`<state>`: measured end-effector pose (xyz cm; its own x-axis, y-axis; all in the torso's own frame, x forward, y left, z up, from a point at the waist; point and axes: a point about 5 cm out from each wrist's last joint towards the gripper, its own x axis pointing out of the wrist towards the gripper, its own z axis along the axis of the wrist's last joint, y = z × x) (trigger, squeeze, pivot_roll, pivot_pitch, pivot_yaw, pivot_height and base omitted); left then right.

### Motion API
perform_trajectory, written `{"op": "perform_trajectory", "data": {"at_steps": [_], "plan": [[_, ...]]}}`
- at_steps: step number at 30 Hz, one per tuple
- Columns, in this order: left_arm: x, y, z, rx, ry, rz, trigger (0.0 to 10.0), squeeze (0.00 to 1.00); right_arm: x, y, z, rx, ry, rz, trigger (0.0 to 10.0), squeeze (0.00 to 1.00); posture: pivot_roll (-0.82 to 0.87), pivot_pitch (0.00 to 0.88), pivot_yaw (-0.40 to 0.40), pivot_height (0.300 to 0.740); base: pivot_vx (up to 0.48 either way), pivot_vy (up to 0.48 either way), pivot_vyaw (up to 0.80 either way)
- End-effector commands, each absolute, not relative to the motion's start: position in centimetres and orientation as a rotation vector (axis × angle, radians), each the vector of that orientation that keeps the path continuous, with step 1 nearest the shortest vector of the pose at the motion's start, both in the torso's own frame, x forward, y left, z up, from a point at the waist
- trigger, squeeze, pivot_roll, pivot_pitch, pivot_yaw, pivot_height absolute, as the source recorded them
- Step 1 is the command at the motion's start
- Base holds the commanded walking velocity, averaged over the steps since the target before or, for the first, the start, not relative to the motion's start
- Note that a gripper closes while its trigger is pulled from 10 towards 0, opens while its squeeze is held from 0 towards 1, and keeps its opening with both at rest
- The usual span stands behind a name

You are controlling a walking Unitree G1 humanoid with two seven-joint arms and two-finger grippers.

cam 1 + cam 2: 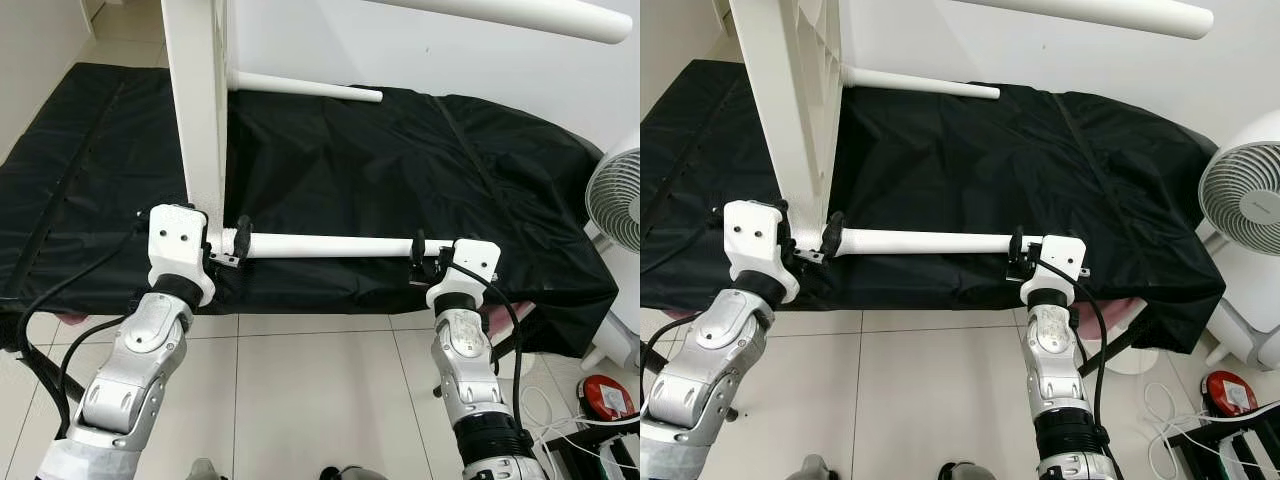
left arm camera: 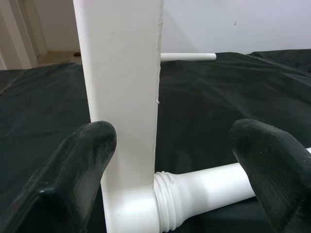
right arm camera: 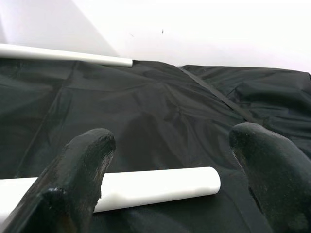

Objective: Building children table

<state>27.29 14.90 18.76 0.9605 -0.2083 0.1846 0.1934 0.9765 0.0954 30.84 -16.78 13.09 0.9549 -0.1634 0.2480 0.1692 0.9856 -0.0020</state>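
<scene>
While splayed, left gripper [image 2: 172, 170] straddles tabletop [image 1: 195, 110] edge, leg [image 1: 330, 246]

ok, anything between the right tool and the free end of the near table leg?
Nothing visible. The right tool is open with its fingers either side of the near leg at its free end. Only black cover lies beneath.

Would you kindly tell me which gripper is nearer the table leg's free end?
Right. The right gripper straddles the table leg's free end; the left gripper sits at its threaded end.
</scene>
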Motion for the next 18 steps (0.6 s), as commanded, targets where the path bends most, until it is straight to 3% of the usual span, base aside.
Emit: {"op": "perform_trajectory", "data": {"at_steps": [1, 13, 18], "plan": [[26.8, 13.4, 18.7, 0.1, -0.181, -0.454, 10.0, 0.0, 30.6, -17.2, 12.9, -0.03, -0.251, -0.182, 10.0, 0.0, 0.01, 0.028, -0.095, 0.74, 0.0, 0.0, 0.0], [26.9, 12.5, 18.7, 0.101, -0.164, -0.525, 10.0, 0.0, 30.5, -17.6, 12.9, -0.034, -0.254, -0.197, 10.0, 0.0, -0.01, 0.021, -0.087, 0.74, 0.0, 0.0, 0.0], [28.3, 12.6, 18.7, 0.131, -0.18, -0.5, 10.0, 0.0, 30.6, -17.5, 12.9, -0.031, -0.255, -0.197, 10.0, 0.0, 0.0, 0.019, -0.088, 0.74, 0.0, 0.0, 0.0]]}}
